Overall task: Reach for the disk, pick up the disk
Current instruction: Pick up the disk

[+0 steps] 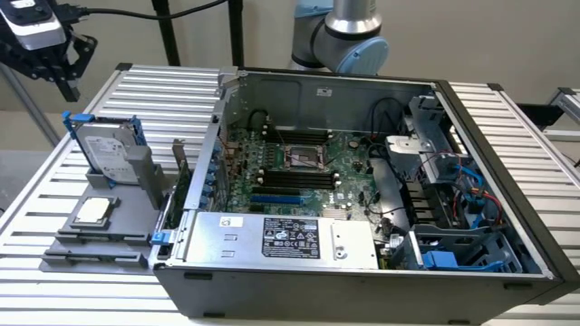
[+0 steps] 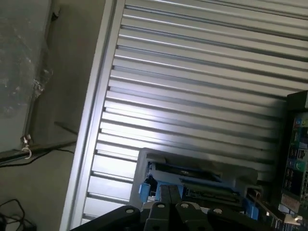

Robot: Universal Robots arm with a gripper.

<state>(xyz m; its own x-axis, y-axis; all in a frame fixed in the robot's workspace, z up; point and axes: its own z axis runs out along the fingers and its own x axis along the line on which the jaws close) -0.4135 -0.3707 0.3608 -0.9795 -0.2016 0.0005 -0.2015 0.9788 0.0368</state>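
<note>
Exterior view, from near to far: you see the open computer case (image 1: pixel 363 299) with its grey power supply (image 1: pixel 290 238) at the front. On the exterior view's left, on the slatted table (image 1: pixel 27 272), the small silver chip (image 1: pixel 95 210) lies on a grey holder (image 1: pixel 100 239). Just behind it the disk (image 1: pixel 107 153) stands upright in its blue carrier, in a grey stand (image 1: pixel 149 180). The gripper (image 1: pixel 56 71) hangs just above the disk, close to its blue carrier, and not holding it. The claw is shut.
</note>
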